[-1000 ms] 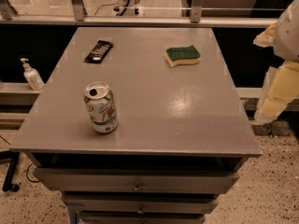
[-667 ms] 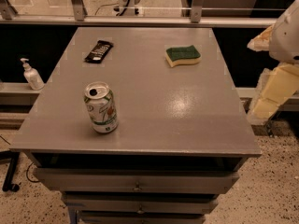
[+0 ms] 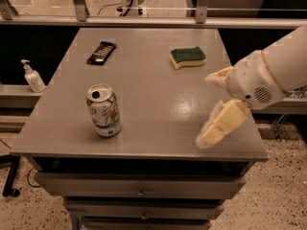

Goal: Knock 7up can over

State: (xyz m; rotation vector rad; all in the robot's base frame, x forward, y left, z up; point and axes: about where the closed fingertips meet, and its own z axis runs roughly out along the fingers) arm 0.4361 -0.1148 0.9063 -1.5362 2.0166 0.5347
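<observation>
While end effector (image 3: pixel 214 104) hovers right, fingers apart: one 7up can (image 3: pixel 103 110) upright, one sponge (image 3: pixel 187 57)

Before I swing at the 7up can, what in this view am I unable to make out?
- Arm behind the open gripper, near the table's front right corner: cut off by the camera view's right edge.
- Gripper's height above the table: one view, cannot tell.
- 7up can: far side hidden by its own body.
- Dark packet: print too small to read.
</observation>
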